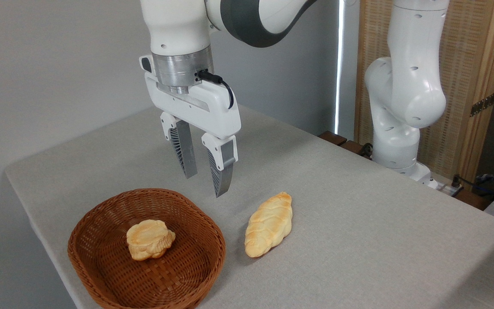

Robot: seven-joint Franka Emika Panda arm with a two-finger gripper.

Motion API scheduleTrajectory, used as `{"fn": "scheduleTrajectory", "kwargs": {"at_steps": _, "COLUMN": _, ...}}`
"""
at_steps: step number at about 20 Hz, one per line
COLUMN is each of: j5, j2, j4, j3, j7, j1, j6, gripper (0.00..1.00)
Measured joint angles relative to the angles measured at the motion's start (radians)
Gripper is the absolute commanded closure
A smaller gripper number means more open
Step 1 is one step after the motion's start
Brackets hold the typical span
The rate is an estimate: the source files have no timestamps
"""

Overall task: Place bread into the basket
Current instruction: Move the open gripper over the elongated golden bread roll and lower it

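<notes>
Gripper (204,185) spread, empty, frame centre. Bread (269,224) right of basket (212,231): prob. light, soft; pinch across mid, gently.

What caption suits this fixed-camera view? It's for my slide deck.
Open gripper hangs above the table, bun already in the basket, long bread lying beside it.
</notes>
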Motion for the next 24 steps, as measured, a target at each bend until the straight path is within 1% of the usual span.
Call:
{"fn": "scheduleTrajectory", "kwargs": {"at_steps": 12, "j5": 0.000, "j2": -0.003, "j4": 0.003, "j3": 0.004, "j7": 0.000, "j1": 0.000, "j6": 0.000, "gripper": 0.00}}
{"fn": "scheduleTrajectory", "kwargs": {"at_steps": 16, "j5": 0.000, "j2": -0.016, "j4": -0.017, "j3": 0.005, "j7": 0.000, "j1": 0.000, "j6": 0.000, "gripper": 0.00}}
{"fn": "scheduleTrajectory", "kwargs": {"at_steps": 19, "j5": 0.000, "j2": -0.043, "j4": -0.065, "j3": 0.005, "j7": 0.000, "j1": 0.000, "j6": 0.016, "gripper": 0.00}}
{"fn": "scheduleTrajectory", "kwargs": {"at_steps": 24, "j5": 0.004, "j2": -0.112, "j4": -0.203, "j3": 0.007, "j7": 0.000, "j1": 0.000, "j6": 0.096, "gripper": 0.00}}
